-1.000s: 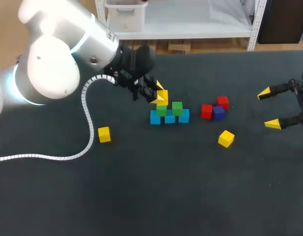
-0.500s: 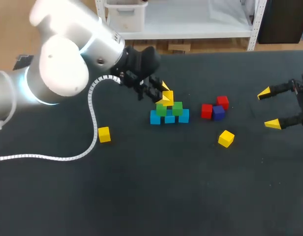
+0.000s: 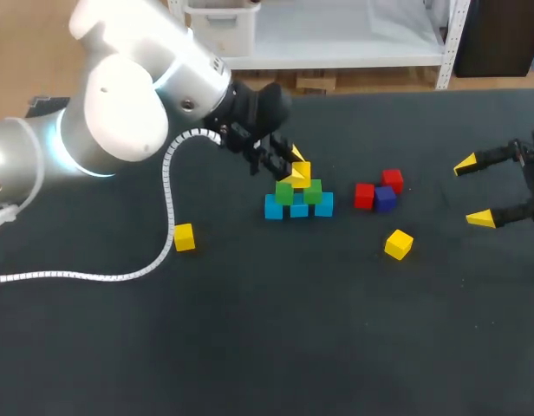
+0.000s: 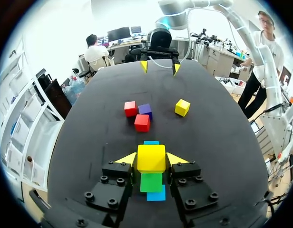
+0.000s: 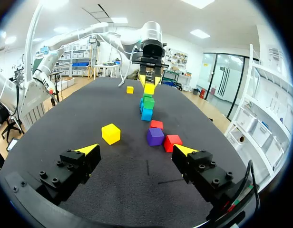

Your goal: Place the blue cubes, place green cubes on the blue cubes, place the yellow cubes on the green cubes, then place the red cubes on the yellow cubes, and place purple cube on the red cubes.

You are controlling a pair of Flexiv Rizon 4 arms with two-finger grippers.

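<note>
The left arm is sliding its load to the right. Over the last second the left pincer (image 3: 295,168), clenched on a yellow cube (image 4: 151,157), is moving from above the left-hand green block to the seam between the two green cubes (image 3: 312,191). That is where the third layer belongs. The green pair is sitting on the row of three blue cubes (image 3: 324,205) in the middle of the counter (image 3: 267,347).

From the head view I cannot say whether the yellow cube is already resting on the greens or hanging just over them. The left wrist view is showing it lined up straight above green and blue. I judge that a short lowering and a release are what remain for this block.

Nothing else is stirring. The right pincer (image 3: 473,191) is waiting released at the far right, well apart from the stack. The two red cubes (image 3: 364,196) and the purple cube (image 3: 385,199) are lying untouched just right of the stack. Two spare yellow blocks (image 3: 399,243) are lying loose nearer the front.
</note>
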